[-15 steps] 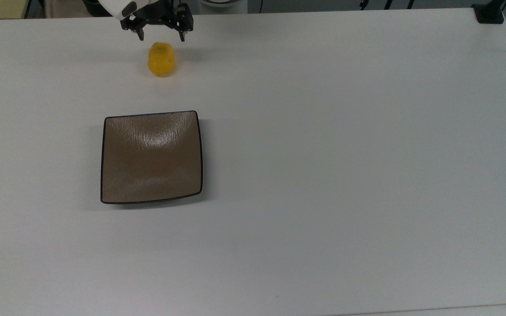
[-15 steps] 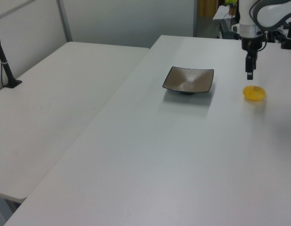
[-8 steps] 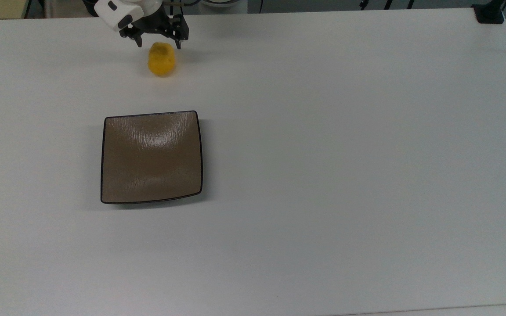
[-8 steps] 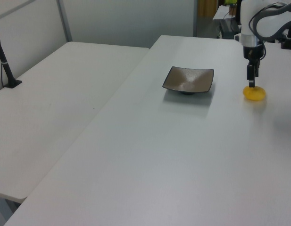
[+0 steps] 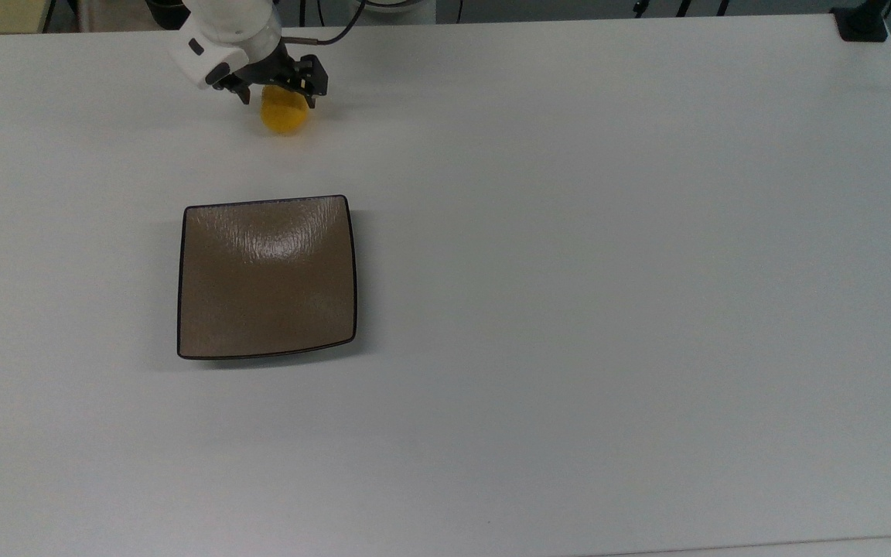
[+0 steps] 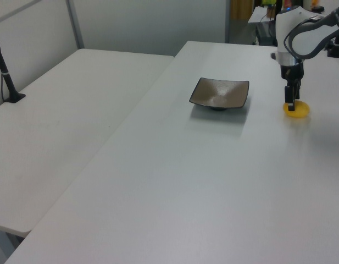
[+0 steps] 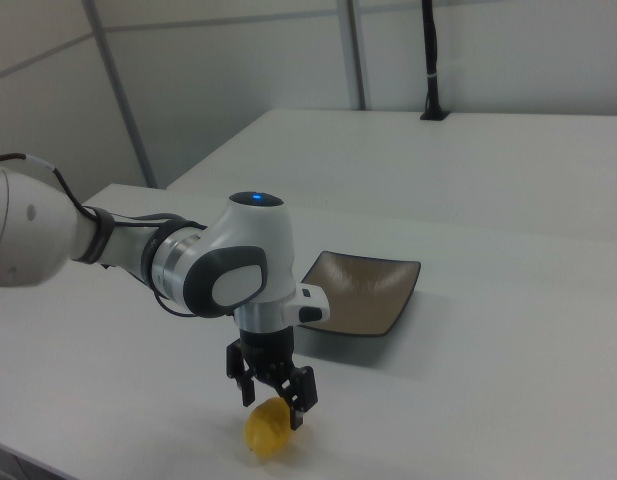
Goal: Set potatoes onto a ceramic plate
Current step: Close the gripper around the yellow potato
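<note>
My worry here is the potato [image 5: 285,116] itself; it is smooth and egg-shaped, so if I close off-centre it may squirt out sideways and roll across the table [image 5: 608,271], and from the top view I see the gripper [image 5: 278,91] sitting over the potato's 12 o'clock end and not over its middle; a pinch that far toward the tip looks to me like the likeliest cause of a slip. A second risk, as I judge it, is pressing the fingertips into the tabletop if I go much lower; in the right view the gripper [image 7: 272,403] is already down at the potato [image 7: 267,428].

The jaws stand apart, roughly as wide as the potato, one finger to each side of its upper end; I cannot tell whether either pad is touching it, and nothing is gripped or lifted, for the potato lies on the table.

In the top view the potato is at about 12 o'clock from the ceramic plate [image 5: 190,278], well apart from it; the plate is bare; in the left view the potato [image 6: 299,109] lies at roughly 3 o'clock from the plate [image 6: 198,93].
</note>
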